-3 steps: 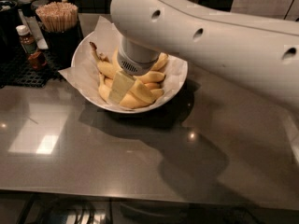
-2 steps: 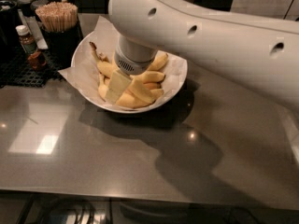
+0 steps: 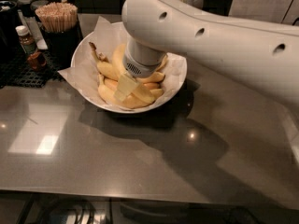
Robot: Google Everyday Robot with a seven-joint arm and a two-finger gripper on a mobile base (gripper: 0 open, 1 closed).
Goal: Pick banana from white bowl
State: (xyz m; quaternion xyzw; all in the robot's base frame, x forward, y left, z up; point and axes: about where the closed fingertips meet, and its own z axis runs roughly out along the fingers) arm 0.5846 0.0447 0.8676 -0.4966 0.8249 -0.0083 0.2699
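The white bowl, lined with crinkled white paper, stands at the back of the grey counter and holds several yellow bananas. The banana with the long dark brown stem lies at the bowl's left side, its stem pointing up and left. My gripper hangs from the big white arm and is down in the middle of the bowl, among the bananas and just right of that banana. The wrist hides the bananas behind it.
A dark cup of wooden stirrers stands just left of the bowl. A small brown bottle sits on a black mesh mat at the far left. The grey counter stretches toward me.
Almost nothing: the gripper stays down in the bowl among the bananas, shifted only slightly. The bananas have not visibly moved.
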